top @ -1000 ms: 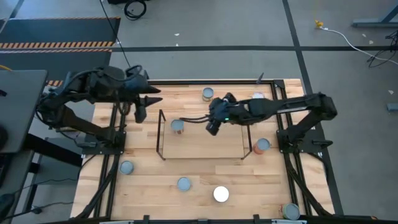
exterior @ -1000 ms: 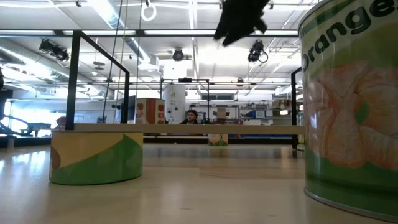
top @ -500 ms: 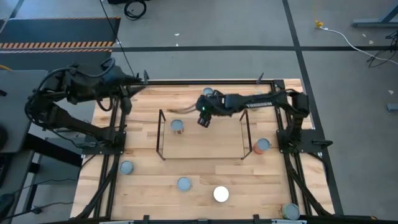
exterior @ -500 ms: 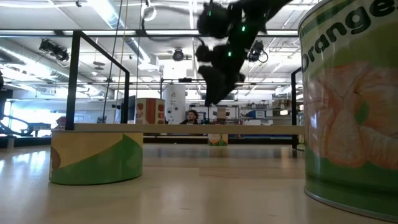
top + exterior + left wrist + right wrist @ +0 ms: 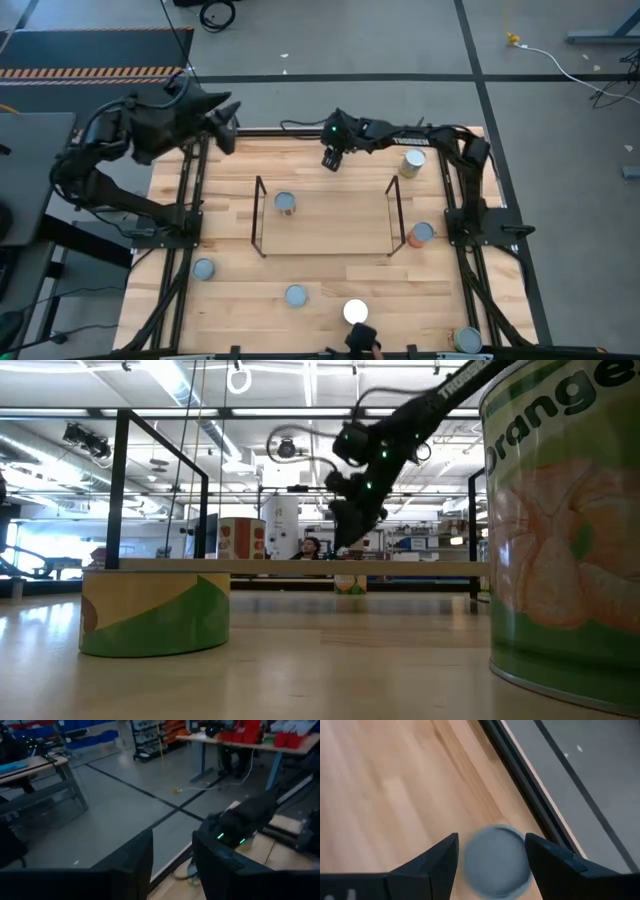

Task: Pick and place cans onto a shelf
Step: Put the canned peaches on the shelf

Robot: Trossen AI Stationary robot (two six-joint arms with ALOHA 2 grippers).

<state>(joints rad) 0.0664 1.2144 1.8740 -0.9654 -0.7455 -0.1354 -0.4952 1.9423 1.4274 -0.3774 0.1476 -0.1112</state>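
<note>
My right claw (image 5: 490,857) has swung off the black wire shelf (image 5: 325,215), fingers spread above a grey-topped round metal can (image 5: 496,861), next to grab.

shelf (image 5: 325,215) mostly bare, one can (image 5: 286,203) inside

you have a smooth grey concrete floor (image 5: 330,40) crossed by dark tape lines (image 5: 470,40). a black-and-orange hazard-striped mat (image 5: 95,71) lies beside a grey desk (image 5: 30,170). long bright ceiling lights (image 5: 170,380) overhead; blue storage bins (image 5: 85,732) and a workbench with red bins (image 5: 250,735) stand beyond.
</note>
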